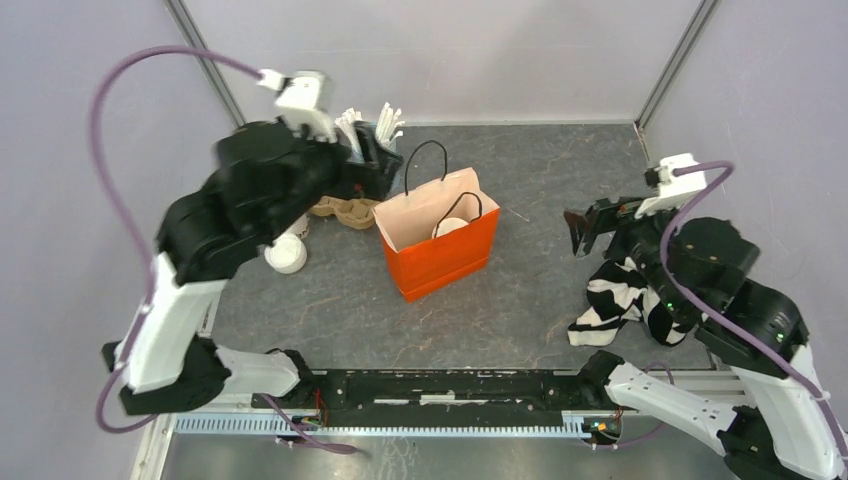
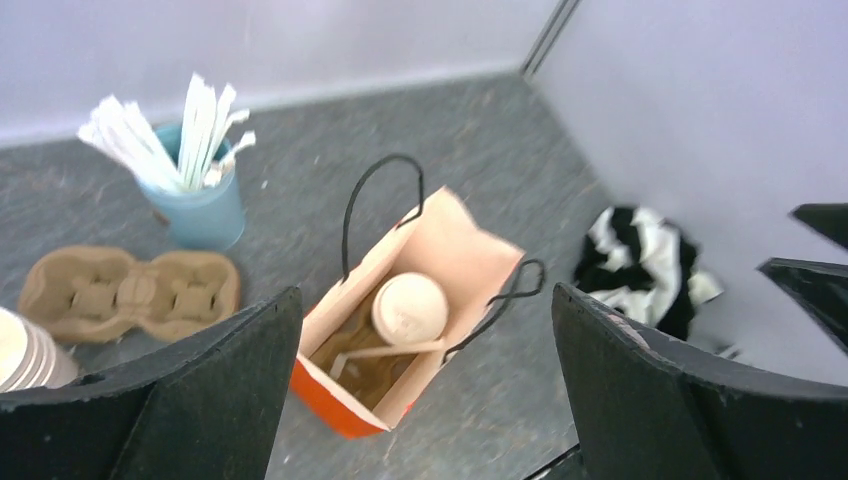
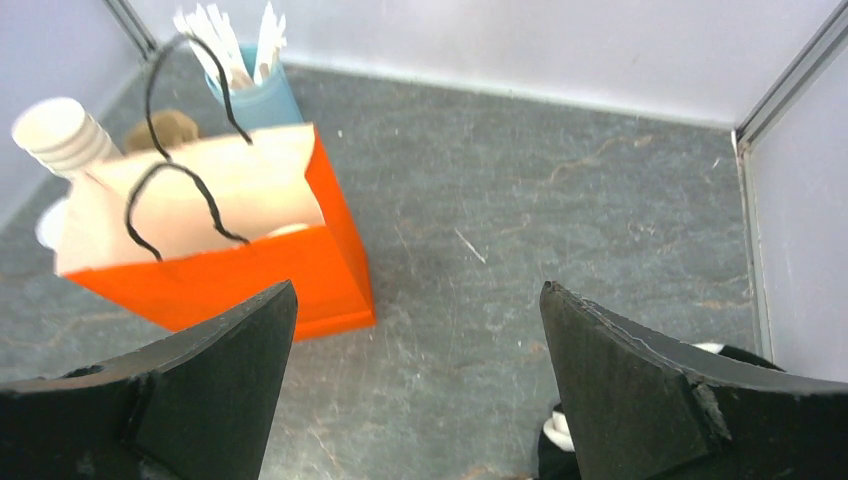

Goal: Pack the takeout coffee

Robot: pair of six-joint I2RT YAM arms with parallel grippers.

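Note:
The takeout coffee (image 2: 410, 307) stands upright inside the open orange paper bag (image 1: 440, 255), with only its round white lid showing; the lid also shows in the top view (image 1: 450, 227). A pale wrapped stick (image 2: 385, 350) lies across the bag's inside, next to the cup. My left gripper (image 1: 380, 175) hovers above and left of the bag, open and empty; in its wrist view (image 2: 425, 290) the jaws stand wide apart, framing the bag (image 2: 345, 405). My right gripper (image 1: 588, 228) is open and empty, right of the bag; its wrist view (image 3: 416, 285) shows bare floor between the jaws and the bag (image 3: 250, 280) to the left.
A blue cup of wrapped straws (image 2: 200, 200), a brown pulp cup carrier (image 2: 130, 290) and a stack of lidless cups (image 2: 25, 350) stand left of the bag. Loose white lids (image 1: 287, 255) lie near the left arm. A black-and-white cloth (image 1: 625, 300) lies under the right arm.

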